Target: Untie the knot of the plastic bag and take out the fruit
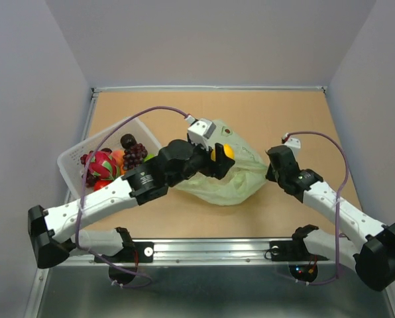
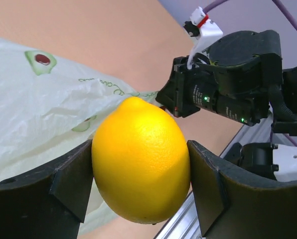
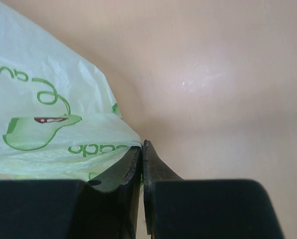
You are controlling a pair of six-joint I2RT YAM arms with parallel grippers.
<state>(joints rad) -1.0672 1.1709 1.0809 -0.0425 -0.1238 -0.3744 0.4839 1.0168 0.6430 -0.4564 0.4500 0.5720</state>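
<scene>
Basket [image 1: 75, 162], left of the bag [image 1: 240, 182]: holds several fruits already, a pink dragon fruit [image 1: 101, 164] and dark grapes [image 1: 134, 154] among them. Left hand [image 1: 217, 161], over the bag's middle: pinching a yellow lemon [image 2: 138, 159] between both pads, clear of the plastic. Right hand [image 3: 142, 162], at the bag's right edge: pressed together, seemingly on a thin flap of the bag, low near the tabletop [image 1: 283, 112]. Knot not visible in any view; judged undone, since fruit is out. Bag lies slack with no clear bulge, so probably little is left inside, but this cannot be told for sure. Likely remaining: lemon to the basket, then check the bag.
</scene>
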